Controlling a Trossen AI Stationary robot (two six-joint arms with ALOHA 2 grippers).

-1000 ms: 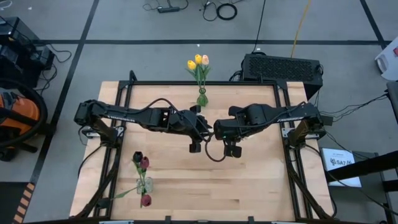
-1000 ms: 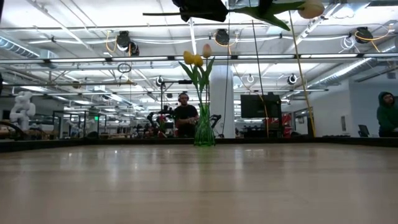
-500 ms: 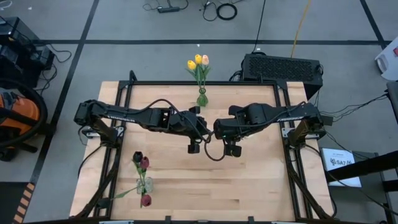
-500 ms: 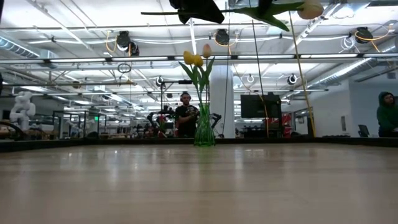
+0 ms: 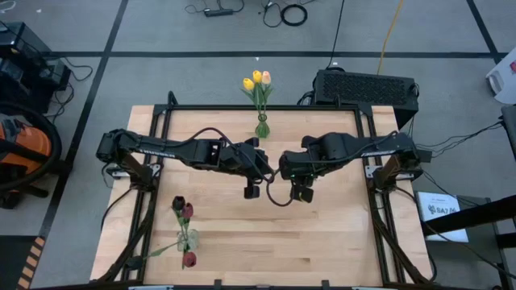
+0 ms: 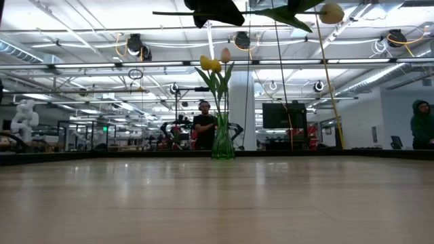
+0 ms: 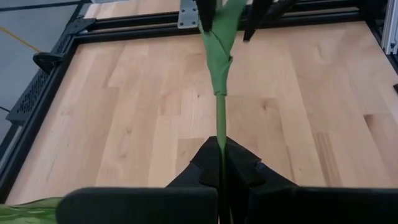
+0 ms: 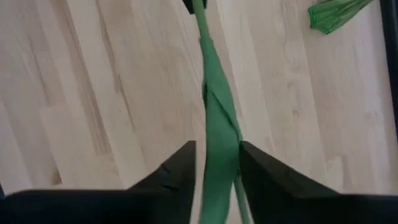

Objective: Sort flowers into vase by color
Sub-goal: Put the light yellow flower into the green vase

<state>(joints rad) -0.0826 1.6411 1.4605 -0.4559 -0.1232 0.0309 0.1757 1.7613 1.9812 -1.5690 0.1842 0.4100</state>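
While both arms meet over the middle of the counter (image 5: 322, 234), the containers are easy to read. A green vase (image 5: 262, 127) at the far edge holds two yellow tulips (image 5: 252, 80) and a peach-pink one (image 5: 266, 77). A clear vase (image 5: 187, 239) near the front left has near-black and dark red tulips (image 5: 183, 209), with one red head (image 5: 189, 259) drooping low.

The flower in hand is a green stem (image 7: 220, 118) held up in the air between the tools. The left tool (image 7: 222, 167) is clamped tight on it. The right tool (image 8: 217, 167) has its fingers parted slightly, stem and leaf running between them. No readable writing anywhere.
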